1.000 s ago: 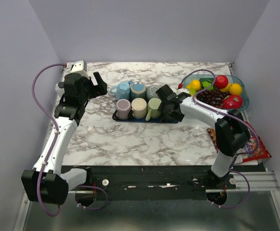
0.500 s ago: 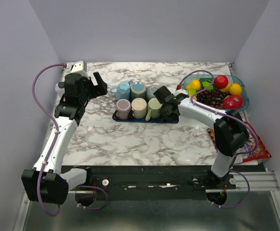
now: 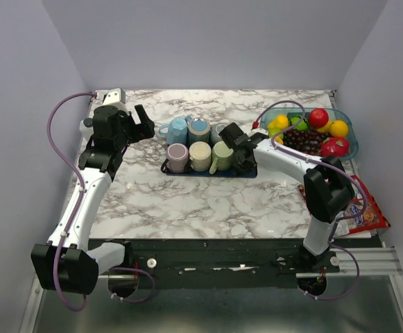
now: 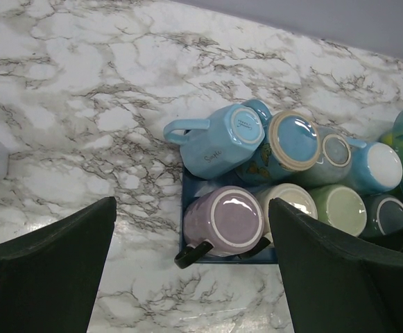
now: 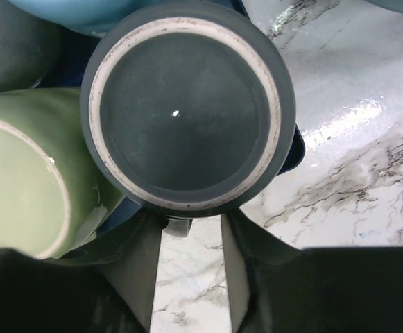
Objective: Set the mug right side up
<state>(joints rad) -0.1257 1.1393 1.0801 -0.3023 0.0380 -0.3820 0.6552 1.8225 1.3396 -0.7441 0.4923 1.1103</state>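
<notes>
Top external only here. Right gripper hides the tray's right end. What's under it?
Observer: A dark grey mug, base up, right in front of the right gripper.
Operator: Clamped yet?
Observer: No. Fingers are apart, with the marble table showing between them.
Operator: Left side?
Observer: Left gripper is open, clear of the mugs. Its camera shows the lilac mug base up, with its black handle at the tray edge.
</notes>
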